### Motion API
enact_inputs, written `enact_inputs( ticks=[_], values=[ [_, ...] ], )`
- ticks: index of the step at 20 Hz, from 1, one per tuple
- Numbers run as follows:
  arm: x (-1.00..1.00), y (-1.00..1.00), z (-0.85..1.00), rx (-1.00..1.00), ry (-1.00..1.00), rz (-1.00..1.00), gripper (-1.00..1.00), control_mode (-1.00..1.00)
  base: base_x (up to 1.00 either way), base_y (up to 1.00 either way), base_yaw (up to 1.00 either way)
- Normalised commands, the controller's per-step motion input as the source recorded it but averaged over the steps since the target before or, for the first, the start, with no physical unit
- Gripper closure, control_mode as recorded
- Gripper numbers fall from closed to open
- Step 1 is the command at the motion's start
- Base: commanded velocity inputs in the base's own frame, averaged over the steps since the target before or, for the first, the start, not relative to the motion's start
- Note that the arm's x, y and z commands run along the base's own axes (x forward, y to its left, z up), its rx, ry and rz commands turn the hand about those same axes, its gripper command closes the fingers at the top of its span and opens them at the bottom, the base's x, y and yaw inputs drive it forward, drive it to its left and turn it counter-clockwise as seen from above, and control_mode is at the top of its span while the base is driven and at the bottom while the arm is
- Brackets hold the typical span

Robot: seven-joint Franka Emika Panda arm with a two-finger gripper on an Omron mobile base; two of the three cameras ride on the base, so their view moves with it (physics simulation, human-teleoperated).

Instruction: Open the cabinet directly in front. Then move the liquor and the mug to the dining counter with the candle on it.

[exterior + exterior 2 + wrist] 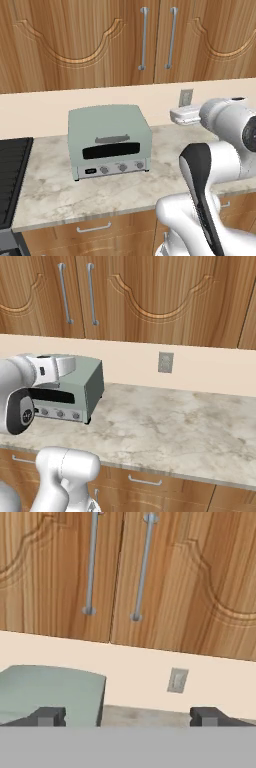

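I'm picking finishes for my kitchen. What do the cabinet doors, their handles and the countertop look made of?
The cabinet doors look like medium-brown wood: visible grain, carved arches. The handles look like brushed silver metal. The countertop looks like pale veined marble or stone.

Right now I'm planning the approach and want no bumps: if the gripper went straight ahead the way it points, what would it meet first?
Probably the backsplash wall just below the closed cabinet doors, near the outlet. The gripper is open, the toaster oven sits lower left of that line. Depth is unclear.

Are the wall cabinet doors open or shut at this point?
Shut. Both cabinet doors lie flush, handles side by side; the end effector sits open, below them.
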Motion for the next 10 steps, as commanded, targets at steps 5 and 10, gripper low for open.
enact_inputs(
  ticks=[5, 10],
  values=[
    [-0.42, -0.03, 0.36, 0.0, -0.49, 0.0, -1.0, -1.0, 0.0, 0.0, 0.0],
    [-0.14, -0.09, 0.29, 0.0, -0.24, 0.04, -1.0, -1.0, 0.0, 0.0, 0.0]
  ],
)
